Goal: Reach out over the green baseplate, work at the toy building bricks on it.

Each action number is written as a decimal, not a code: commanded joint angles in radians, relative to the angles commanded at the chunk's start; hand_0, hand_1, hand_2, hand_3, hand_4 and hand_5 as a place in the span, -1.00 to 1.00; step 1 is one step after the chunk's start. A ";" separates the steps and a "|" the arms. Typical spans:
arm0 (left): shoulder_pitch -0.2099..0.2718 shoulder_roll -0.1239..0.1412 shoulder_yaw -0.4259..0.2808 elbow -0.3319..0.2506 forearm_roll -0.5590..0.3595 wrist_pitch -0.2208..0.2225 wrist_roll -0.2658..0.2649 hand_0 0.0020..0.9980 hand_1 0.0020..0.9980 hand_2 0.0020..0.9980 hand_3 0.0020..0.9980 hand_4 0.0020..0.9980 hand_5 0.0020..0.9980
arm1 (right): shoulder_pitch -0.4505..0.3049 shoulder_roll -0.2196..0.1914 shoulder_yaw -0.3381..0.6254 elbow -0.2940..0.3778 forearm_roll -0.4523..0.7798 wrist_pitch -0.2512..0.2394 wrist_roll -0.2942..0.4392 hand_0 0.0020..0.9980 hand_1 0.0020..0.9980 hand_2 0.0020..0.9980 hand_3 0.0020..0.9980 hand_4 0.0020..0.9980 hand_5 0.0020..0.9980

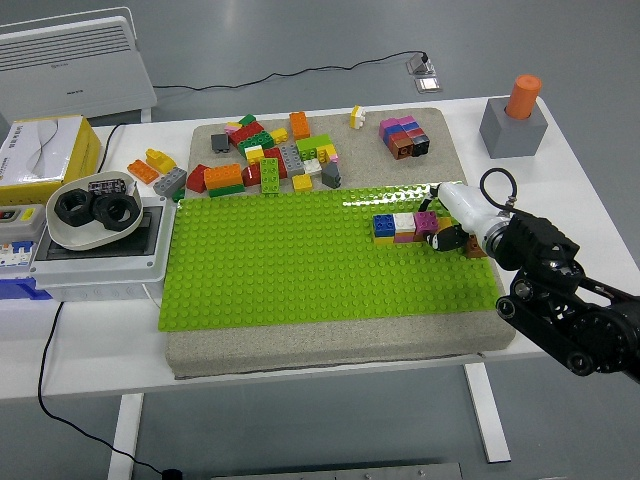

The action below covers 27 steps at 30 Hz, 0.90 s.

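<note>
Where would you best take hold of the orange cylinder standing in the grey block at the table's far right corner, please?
Grip the orange cylinder by its exposed upper part, coming down from above or in from the side, with fingers on opposite sides of its round wall. It stands upright and its lower end sits in the grey block, so only the top is free. The right hand is the nearer one.

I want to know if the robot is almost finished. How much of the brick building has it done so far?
Done: a short row of bricks, blue, white and magenta, stands on the green baseplate. In hand: the right hand is at the row's right end, by the magenta brick; whether it grips anything is unclear. Left: a big loose pile of bricks lies beyond the baseplate, and most studs are bare.
</note>
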 joint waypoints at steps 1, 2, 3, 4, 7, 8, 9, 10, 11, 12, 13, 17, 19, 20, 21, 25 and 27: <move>0.000 0.000 0.001 0.000 -0.001 0.000 0.000 0.45 -0.26 -0.34 0.01 -0.43 -1.00 | 0.000 0.000 0.000 0.000 0.000 0.000 0.000 0.61 0.62 0.68 0.11 0.36 -0.86; 0.001 0.000 0.002 0.000 -0.003 0.000 -0.001 0.45 -0.26 -0.34 0.01 -0.43 -1.00 | -0.001 0.001 0.000 0.000 0.000 -0.001 0.000 0.61 0.62 0.68 0.11 0.36 -0.86; 0.001 0.000 0.003 0.000 -0.004 0.000 -0.001 0.45 -0.26 -0.34 0.01 -0.43 -1.00 | -0.001 0.001 0.000 0.001 0.000 -0.001 0.000 0.61 0.62 0.68 0.11 0.36 -0.86; 0.001 0.000 0.004 0.000 -0.005 0.000 -0.001 0.45 -0.26 -0.34 0.01 -0.43 -1.00 | -0.001 0.002 0.000 0.001 0.000 -0.002 0.001 0.61 0.62 0.69 0.17 0.35 -0.86; 0.000 0.000 0.006 0.000 -0.008 -0.001 -0.001 0.45 -0.26 -0.34 0.01 -0.43 -1.00 | -0.001 0.002 0.002 0.002 -0.001 -0.003 0.001 0.61 0.62 0.69 0.17 0.35 -0.86; 0.000 0.000 0.007 0.000 -0.009 -0.001 -0.001 0.45 -0.26 -0.34 0.01 -0.43 -1.00 | -0.001 0.002 0.002 0.002 -0.001 -0.004 0.001 0.61 0.62 0.69 0.17 0.35 -0.86; 0.000 0.000 0.007 0.000 -0.010 -0.001 -0.001 0.45 -0.26 -0.34 0.01 -0.43 -1.00 | -0.001 0.001 0.003 0.002 -0.001 -0.004 0.001 0.61 0.62 0.69 0.17 0.35 -0.86; -0.001 0.000 0.008 0.000 -0.011 -0.001 -0.002 0.45 -0.26 -0.35 0.01 -0.43 -1.00 | 0.000 0.001 0.003 0.002 -0.001 -0.004 0.001 0.61 0.63 0.69 0.24 0.30 -0.82; -0.001 0.000 0.008 0.000 -0.012 -0.001 -0.002 0.45 -0.26 -0.35 0.01 -0.43 -1.00 | 0.000 0.001 0.003 0.002 -0.001 -0.005 0.001 0.61 0.63 0.69 0.24 0.30 -0.82; -0.001 0.000 0.008 0.000 -0.013 -0.001 -0.002 0.45 -0.26 -0.35 0.01 -0.43 -1.00 | 0.000 0.001 0.004 0.002 -0.001 -0.005 0.001 0.61 0.63 0.69 0.24 0.30 -0.82; -0.001 0.000 0.009 0.000 -0.015 -0.001 -0.002 0.45 -0.26 -0.35 0.01 -0.43 -1.00 | 0.000 0.002 0.004 0.002 -0.001 -0.005 0.001 0.61 0.63 0.69 0.24 0.30 -0.82; -0.002 0.001 0.012 0.000 -0.019 -0.001 -0.003 0.45 -0.27 -0.35 0.01 -0.44 -1.00 | 0.001 0.002 0.004 0.003 -0.001 -0.005 0.001 0.61 0.63 0.69 0.30 0.28 -0.80; -0.003 0.002 0.013 0.000 -0.021 -0.002 -0.004 0.45 -0.27 -0.35 0.01 -0.44 -1.00 | 0.001 0.002 0.004 0.003 -0.001 -0.005 0.001 0.61 0.63 0.69 0.30 0.28 -0.80; -0.003 0.002 0.013 0.000 -0.023 -0.002 -0.004 0.45 -0.27 -0.35 0.01 -0.44 -1.00 | 0.001 0.002 0.004 0.003 -0.001 -0.004 0.001 0.61 0.63 0.69 0.30 0.28 -0.80; -0.003 0.002 0.013 0.000 -0.024 -0.002 -0.004 0.45 -0.27 -0.35 0.01 -0.44 -1.00 | 0.001 0.002 0.004 0.003 -0.001 -0.004 0.001 0.61 0.63 0.69 0.30 0.28 -0.80; -0.005 0.003 0.015 0.000 -0.029 -0.002 -0.005 0.45 -0.26 -0.34 0.01 -0.43 -1.00 | 0.002 0.002 0.004 0.003 0.000 -0.003 0.000 0.61 0.63 0.70 0.31 0.28 -0.79; -0.005 0.003 0.016 0.000 -0.030 -0.002 -0.006 0.45 -0.26 -0.34 0.01 -0.43 -1.00 | 0.001 0.002 0.004 0.003 0.000 -0.002 0.000 0.61 0.63 0.70 0.31 0.28 -0.79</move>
